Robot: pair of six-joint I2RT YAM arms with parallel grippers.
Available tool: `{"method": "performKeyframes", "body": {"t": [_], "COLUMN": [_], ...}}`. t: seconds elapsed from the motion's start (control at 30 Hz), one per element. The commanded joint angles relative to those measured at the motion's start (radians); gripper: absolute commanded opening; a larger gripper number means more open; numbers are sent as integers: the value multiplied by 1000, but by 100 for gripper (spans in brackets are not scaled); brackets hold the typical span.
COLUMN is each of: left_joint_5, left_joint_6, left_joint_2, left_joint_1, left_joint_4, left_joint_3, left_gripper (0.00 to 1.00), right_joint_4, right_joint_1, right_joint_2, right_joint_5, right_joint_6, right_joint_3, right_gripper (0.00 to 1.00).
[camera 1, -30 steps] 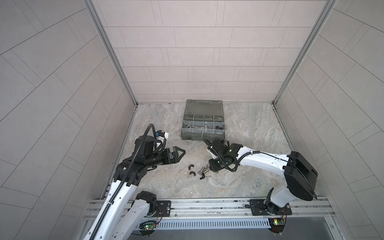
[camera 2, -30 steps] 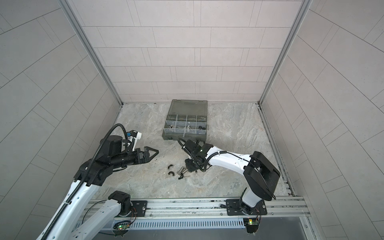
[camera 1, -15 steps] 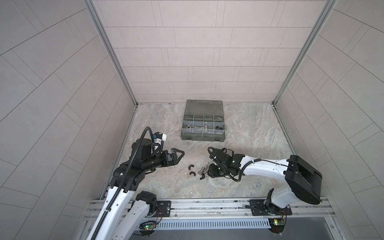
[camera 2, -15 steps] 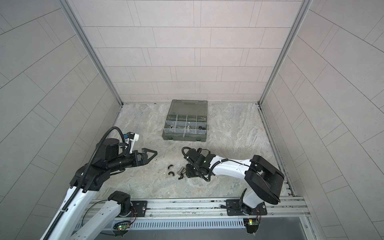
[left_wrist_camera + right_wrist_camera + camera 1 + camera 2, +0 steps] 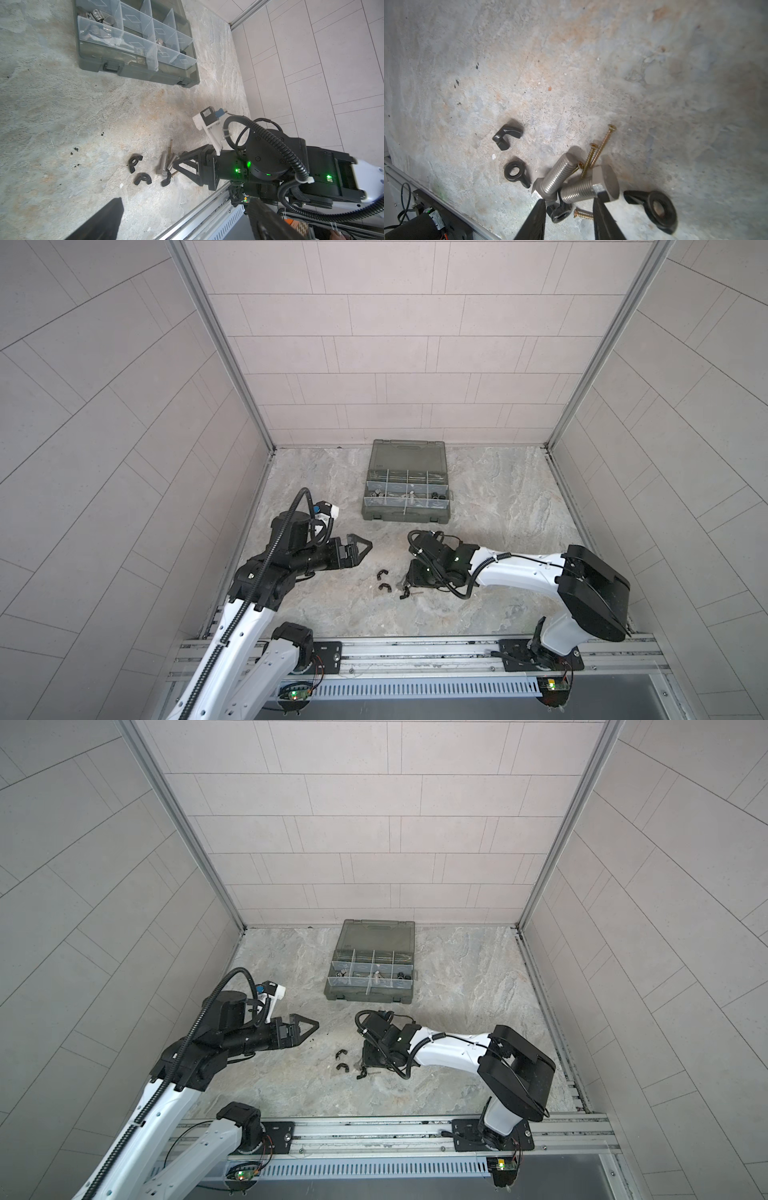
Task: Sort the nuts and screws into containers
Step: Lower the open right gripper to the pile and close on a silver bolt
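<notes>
Descent of right claw (image 5: 569, 199) onto pile, from raised pose a second ago. Jaws now half-spread astride one silver bolt (image 5: 581, 190), one finger set against its hex head; firm grasp cannot be told. Beside it, second bolt (image 5: 556, 175), brass screws (image 5: 601, 143) and black nuts (image 5: 515, 172) lie on bench (image 5: 498, 497), near centre, well apart from containers (image 5: 405, 515) at far side. Fully released and empty: left claw (image 5: 361, 549), held left of pile. Pick-up judged imminent; sorting unfinished.
</notes>
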Motion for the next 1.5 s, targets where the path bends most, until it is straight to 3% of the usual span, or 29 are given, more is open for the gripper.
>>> {"method": "performKeyframes", "body": {"t": [0.0, 0.4, 0.97, 1.23, 1.47], "left_joint_5": [12, 28, 24, 15, 4], "left_joint_6": [36, 55, 66, 71, 77], "left_joint_2": [-11, -9, 20, 34, 32], "left_joint_1": [3, 3, 3, 3, 5], "left_joint_4": [8, 3, 12, 17, 11], "left_joint_3": [-10, -9, -4, -6, -3], "left_gripper": [100, 100, 100, 100, 100], "right_joint_4": [-47, -57, -95, -153, -204], "right_joint_1": [25, 39, -27, -46, -46], "right_joint_2": [-12, 48, 116, 189, 118], "right_joint_5": [54, 79, 70, 60, 86], "right_joint_6": [63, 83, 52, -1, -16], "right_joint_3": [16, 45, 68, 129, 128], "right_gripper": [39, 38, 34, 21, 15]}}
